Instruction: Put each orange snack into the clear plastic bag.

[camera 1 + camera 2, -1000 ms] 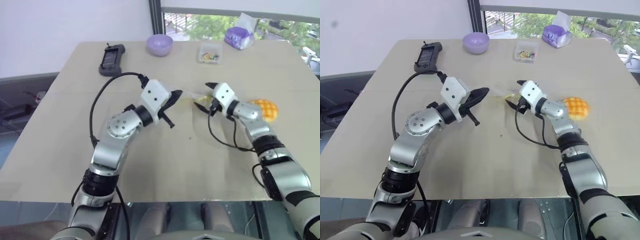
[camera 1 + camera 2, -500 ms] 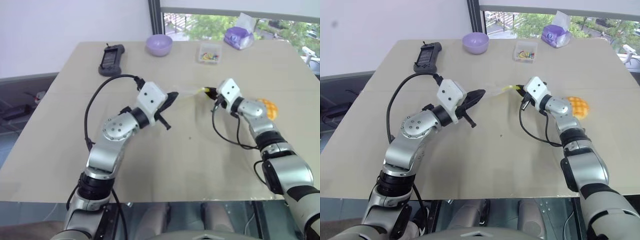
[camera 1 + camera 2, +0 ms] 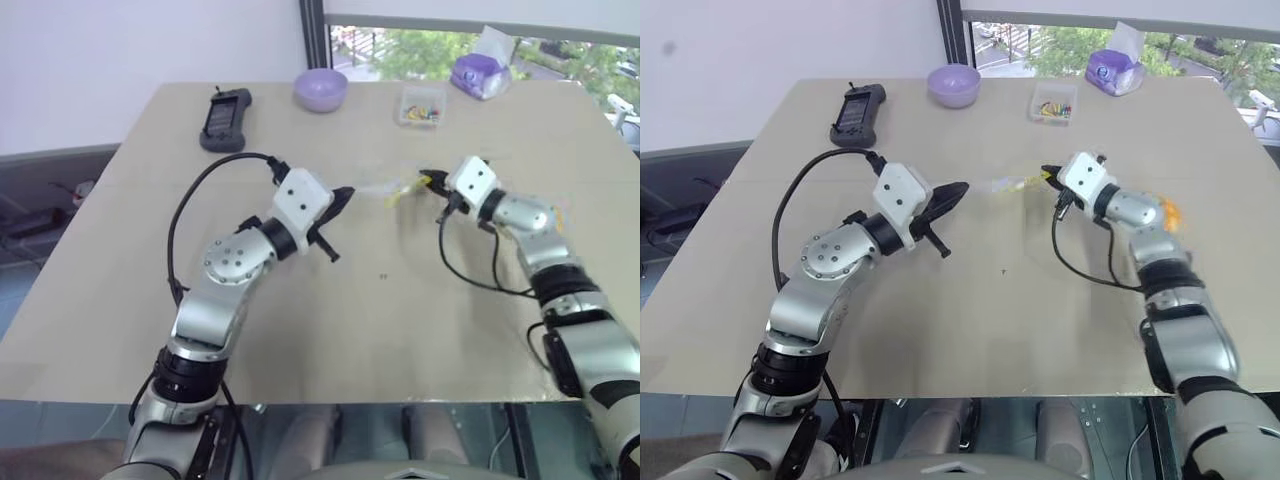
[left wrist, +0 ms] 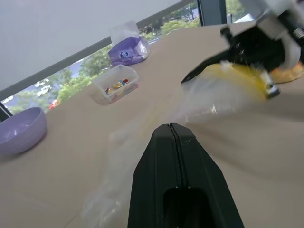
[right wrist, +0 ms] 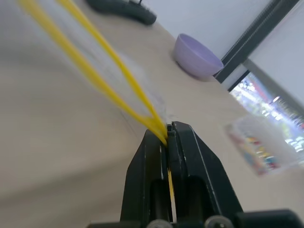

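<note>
The clear plastic bag [image 3: 377,188] hangs stretched above the table between my two grippers. My left gripper [image 3: 343,193] is shut on its near end, and the crinkly film [image 4: 142,142] spreads out past the closed fingers [image 4: 174,142]. On the bag's yellow seal strip [image 5: 109,61] my right gripper [image 3: 424,180] is shut, the strip pinched between its fingertips [image 5: 183,135]. One orange snack [image 3: 1169,212] lies on the table just behind my right forearm, mostly hidden by it, and its edge shows in the left wrist view [image 4: 290,71].
Along the far side of the beige table [image 3: 330,320] stand a black handheld device [image 3: 224,118], a purple bowl [image 3: 320,90], a small clear box of colourful bits [image 3: 419,107] and a purple tissue pack [image 3: 478,72]. A black cable loops over my left arm.
My right gripper was open beside the bag; it has shut on the yellow strip and moved right and up, drawing the bag taut. The left gripper has stayed put.
</note>
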`<state>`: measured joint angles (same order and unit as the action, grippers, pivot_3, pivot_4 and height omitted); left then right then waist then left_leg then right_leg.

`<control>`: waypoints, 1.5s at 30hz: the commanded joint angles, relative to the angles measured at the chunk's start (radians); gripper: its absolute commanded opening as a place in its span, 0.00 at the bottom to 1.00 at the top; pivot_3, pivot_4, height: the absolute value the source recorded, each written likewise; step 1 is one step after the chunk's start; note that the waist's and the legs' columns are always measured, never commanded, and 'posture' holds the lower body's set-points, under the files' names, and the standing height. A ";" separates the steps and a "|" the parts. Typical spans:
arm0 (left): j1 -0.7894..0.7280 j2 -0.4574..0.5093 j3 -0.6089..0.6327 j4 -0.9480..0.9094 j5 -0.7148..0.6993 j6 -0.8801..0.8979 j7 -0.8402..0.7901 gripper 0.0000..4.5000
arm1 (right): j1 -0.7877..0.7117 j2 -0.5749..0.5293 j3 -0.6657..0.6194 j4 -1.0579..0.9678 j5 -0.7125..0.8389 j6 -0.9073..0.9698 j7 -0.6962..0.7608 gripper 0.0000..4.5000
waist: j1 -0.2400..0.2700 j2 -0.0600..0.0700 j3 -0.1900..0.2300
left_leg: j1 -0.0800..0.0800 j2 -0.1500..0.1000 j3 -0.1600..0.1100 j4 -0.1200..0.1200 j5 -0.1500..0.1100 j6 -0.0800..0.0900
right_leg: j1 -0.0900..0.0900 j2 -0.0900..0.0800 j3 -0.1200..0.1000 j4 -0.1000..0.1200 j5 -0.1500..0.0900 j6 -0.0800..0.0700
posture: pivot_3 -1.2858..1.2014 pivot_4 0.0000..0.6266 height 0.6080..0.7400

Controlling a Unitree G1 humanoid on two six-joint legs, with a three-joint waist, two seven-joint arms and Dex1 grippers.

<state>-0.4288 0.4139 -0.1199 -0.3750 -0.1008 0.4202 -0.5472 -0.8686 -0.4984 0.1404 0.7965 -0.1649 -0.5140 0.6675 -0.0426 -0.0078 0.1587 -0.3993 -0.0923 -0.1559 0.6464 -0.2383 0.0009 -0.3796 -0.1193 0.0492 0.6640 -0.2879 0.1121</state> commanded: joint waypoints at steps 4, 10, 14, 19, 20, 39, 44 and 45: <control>0.008 0.013 0.001 -0.001 0.037 -0.074 0.017 0.28 | 0.063 -0.074 0.038 -0.283 -0.147 0.160 -0.055 0.00 | -0.002 0.000 0.000 | 0.000 0.000 0.001 -0.001 0.000 0.000 | 0.000 0.000 0.001 0.000 0.000 0.000 | 0.52 0.24 1.00; 0.017 -0.001 -0.027 0.006 0.040 -0.117 -0.001 0.76 | 0.126 -0.052 0.033 -0.477 -0.238 0.369 -0.135 0.00 | 0.002 0.000 0.000 | 0.000 0.000 0.002 -0.001 0.000 0.000 | -0.001 -0.001 0.001 0.000 0.000 0.000 | 0.52 0.24 1.00; 0.022 -0.008 -0.049 -0.011 0.028 -0.115 -0.021 0.76 | 0.133 -0.013 0.027 -0.583 -0.315 0.513 -0.229 0.00 | 0.002 0.000 0.000 | 0.000 0.000 0.002 -0.001 0.000 0.000 | -0.001 0.000 0.001 0.001 0.000 0.000 | 0.52 0.24 1.00; 0.050 0.009 -0.066 -0.024 0.022 -0.100 -0.057 0.76 | 0.175 0.040 0.041 -0.728 -0.316 0.685 -0.191 0.00 | 0.002 0.000 0.000 | 0.000 0.000 0.002 -0.002 0.000 0.000 | -0.002 0.000 0.002 0.000 0.000 0.000 | 0.52 0.24 1.00; 0.056 0.012 -0.069 -0.025 0.026 -0.103 -0.060 0.76 | 0.180 0.044 0.046 -0.744 -0.325 0.707 -0.193 0.00 | 0.002 0.000 0.000 | 0.000 0.000 0.002 -0.002 0.000 0.000 | -0.002 0.000 0.002 0.000 0.000 0.000 | 0.52 0.24 1.00; -0.006 -0.020 -0.066 -0.017 0.074 -0.002 0.019 0.76 | 0.182 0.076 0.234 -0.835 -0.537 0.879 -0.186 0.00 | 0.001 0.000 0.000 | 0.000 0.000 0.003 -0.002 0.000 0.000 | -0.003 0.000 0.002 0.001 0.000 0.000 | 0.52 0.24 1.00; -0.009 -0.016 -0.080 -0.004 0.099 0.011 0.024 0.76 | 0.182 0.084 0.248 -0.860 -0.552 0.877 -0.182 0.00 | 0.002 0.000 0.000 | 0.000 0.000 0.003 -0.002 0.000 0.000 | -0.003 0.000 0.002 0.001 0.000 0.000 | 0.52 0.24 1.00; -0.012 -0.018 -0.083 -0.002 0.103 0.017 0.025 0.76 | 0.184 0.087 0.249 -0.866 -0.554 0.878 -0.179 0.00 | 0.002 0.000 0.000 | 0.000 0.000 0.003 -0.002 0.000 0.000 | -0.003 0.000 0.002 0.001 0.000 0.000 | 0.52 0.24 1.00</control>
<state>-0.4228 0.3925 -0.1985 -0.3537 -0.0098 0.4358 -0.5339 -0.6720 -0.4157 0.3854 -0.0100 -0.7044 0.3685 0.4898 -0.0408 -0.0078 0.1587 -0.3996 -0.0922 -0.1532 0.6443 -0.2383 0.0009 -0.3825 -0.1192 0.0515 0.6645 -0.2879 0.1121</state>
